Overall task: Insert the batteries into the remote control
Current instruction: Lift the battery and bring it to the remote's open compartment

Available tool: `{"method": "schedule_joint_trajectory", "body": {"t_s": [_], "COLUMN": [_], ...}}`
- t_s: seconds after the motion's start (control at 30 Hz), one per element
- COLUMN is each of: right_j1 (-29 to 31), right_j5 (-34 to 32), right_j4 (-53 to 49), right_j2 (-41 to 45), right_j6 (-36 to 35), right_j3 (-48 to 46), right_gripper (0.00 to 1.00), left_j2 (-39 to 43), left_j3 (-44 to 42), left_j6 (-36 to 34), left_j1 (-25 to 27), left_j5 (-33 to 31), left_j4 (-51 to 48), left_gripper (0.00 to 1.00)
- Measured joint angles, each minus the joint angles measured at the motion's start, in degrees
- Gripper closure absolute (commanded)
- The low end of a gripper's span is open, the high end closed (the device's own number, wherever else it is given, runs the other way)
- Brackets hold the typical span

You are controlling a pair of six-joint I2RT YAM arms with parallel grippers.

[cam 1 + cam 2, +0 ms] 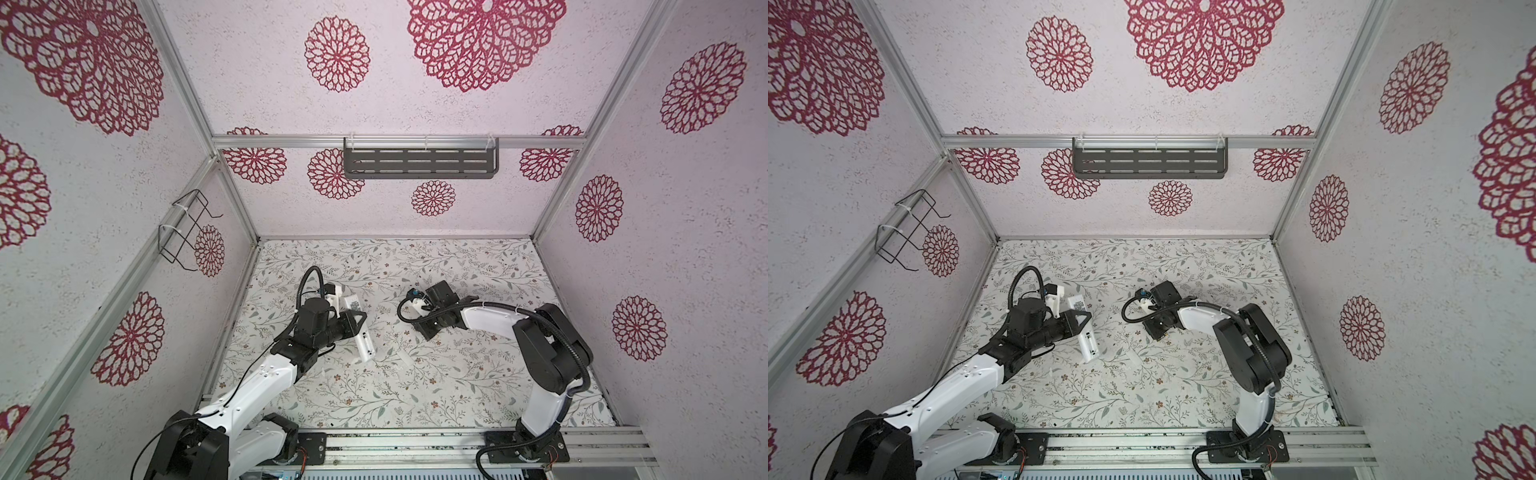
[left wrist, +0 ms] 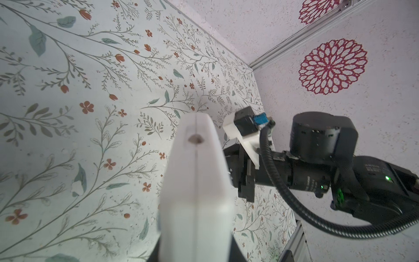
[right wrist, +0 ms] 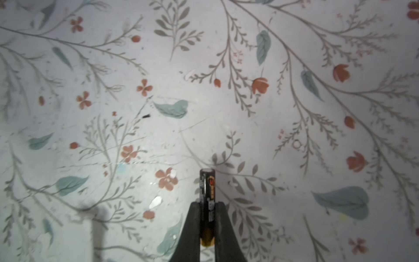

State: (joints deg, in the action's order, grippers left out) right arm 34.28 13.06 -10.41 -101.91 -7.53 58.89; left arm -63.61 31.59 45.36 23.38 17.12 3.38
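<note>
1. Clamping the remote control (image 1: 365, 347) across its middle, the left pincer (image 1: 358, 323) is shut tight on the white bar. It probably serves as a vice, so that the other arm can work on the remote without it sliding.
2. In both top views the remote's plain back faces up, with a dark printed label near one end and a recessed slot near the other. That would be the side where the cells go in. Whether the second of the batteries already sits there is too small to tell.
3. From the left wrist view the remote (image 2: 197, 181) is seen end-on and seems raised off the bench (image 1: 457, 395), which would leave room to come at it from the side.
4. Right of the remote and well apart from it, the right pincer (image 3: 207, 205) has closed narrowly on a battery (image 3: 206, 188). Its fingers (image 3: 195, 217) pinch the lower half, so the black end stands free. Leaving that end free suits feeding it into the slot first.
5. A small pale piece (image 1: 405, 358), possibly the loose cover, lies on the bench just right of the remote's slotted end, out of the way.
6. The step in hand looks like carrying the gripped battery over to the remote. Lining its length up with the slot will be the delicate part.
</note>
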Motion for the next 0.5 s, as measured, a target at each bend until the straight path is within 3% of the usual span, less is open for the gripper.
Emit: {"method": "schedule_joint_trajectory", "body": {"t_s": [0.5], "right_j1": [3.2], "right_j5": [11.4], "right_j4": [9.9], "right_j2": [21.6], "right_j6": [2.8], "right_j3": [-10.1], "right_gripper": [1.0], "left_j2": [3.6], "left_j3": [-3.4], "left_j6": [0.9], "left_j1": [-1.2], "left_j5": [1.1], "left_j4": [8.3], "left_gripper": [0.99]}}
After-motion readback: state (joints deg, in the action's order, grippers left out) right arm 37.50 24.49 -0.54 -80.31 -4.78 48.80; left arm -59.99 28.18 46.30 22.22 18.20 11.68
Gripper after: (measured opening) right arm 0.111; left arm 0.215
